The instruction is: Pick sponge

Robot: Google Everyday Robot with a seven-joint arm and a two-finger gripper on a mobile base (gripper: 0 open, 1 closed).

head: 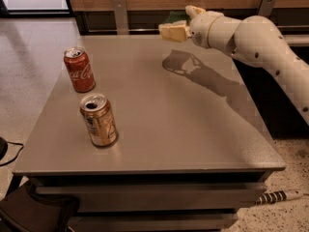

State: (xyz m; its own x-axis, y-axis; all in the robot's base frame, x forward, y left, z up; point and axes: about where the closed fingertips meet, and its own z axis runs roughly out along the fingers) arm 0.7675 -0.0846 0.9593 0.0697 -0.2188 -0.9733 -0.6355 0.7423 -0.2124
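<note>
The sponge (174, 19), dark green, is held in the air above the far edge of the grey table (193, 134). My gripper (177, 28) is shut on it, with cream fingers around its sides. The arm (256, 37) reaches in from the right. The shadow of the gripper and the sponge falls on the tabletop below them.
A red cola can (79, 70) stands upright at the table's left. A gold can (98, 120) stands upright nearer the front left. A wooden wall with metal brackets (120, 13) runs behind the table. A cable plug (277, 196) lies on the floor at the right.
</note>
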